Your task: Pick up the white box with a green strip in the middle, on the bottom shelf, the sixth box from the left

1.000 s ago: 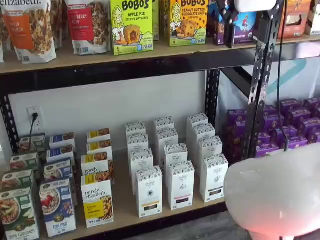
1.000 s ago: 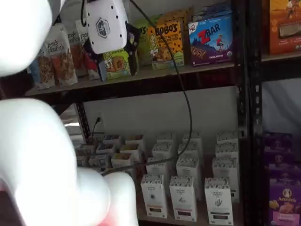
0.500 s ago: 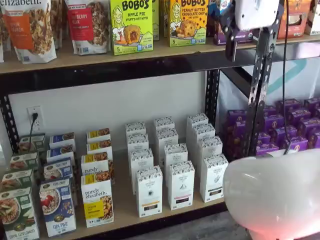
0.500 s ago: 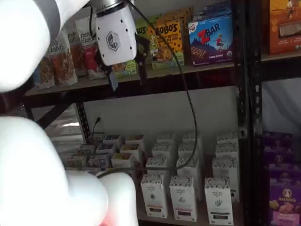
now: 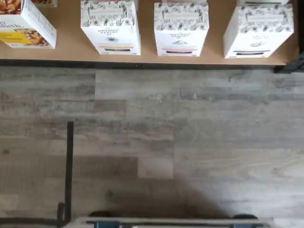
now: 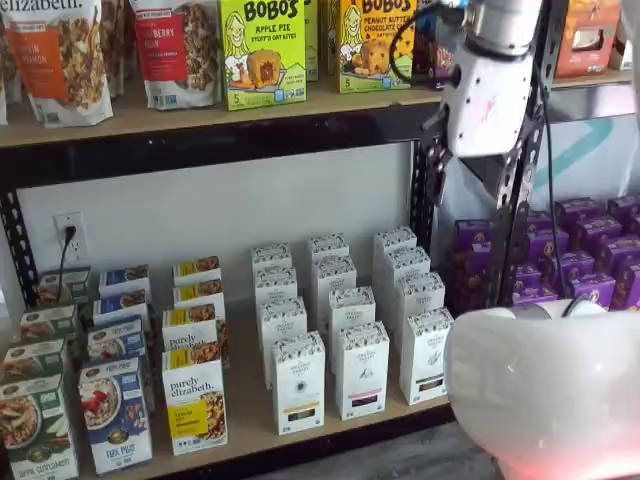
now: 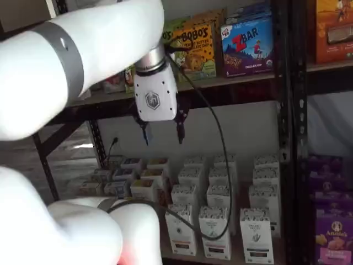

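Note:
The white box with a green strip (image 6: 427,357) stands at the right end of the front row of white boxes on the bottom shelf (image 6: 247,408). It also shows in a shelf view (image 7: 256,236) and in the wrist view (image 5: 259,30), next to two like boxes with orange and pink strips. My gripper (image 7: 162,133) hangs just below the upper shelf board, well above the white boxes. Its two black fingers (image 7: 180,130) stand apart with a plain gap and hold nothing. In a shelf view the gripper (image 6: 438,168) is side-on, above the box.
The upper shelf holds Bobo's boxes (image 6: 263,50), granola bags (image 6: 60,55) and a Z Bar box (image 7: 248,47). Purple boxes (image 6: 585,250) fill the bay right of a black upright (image 6: 515,200). A cable (image 7: 220,165) hangs from the gripper. My white arm link (image 6: 545,390) fills the foreground.
The gripper has come down from the level of the upper shelf goods to just under that shelf board, its fingers now plainly showing apart. The boxes have not moved.

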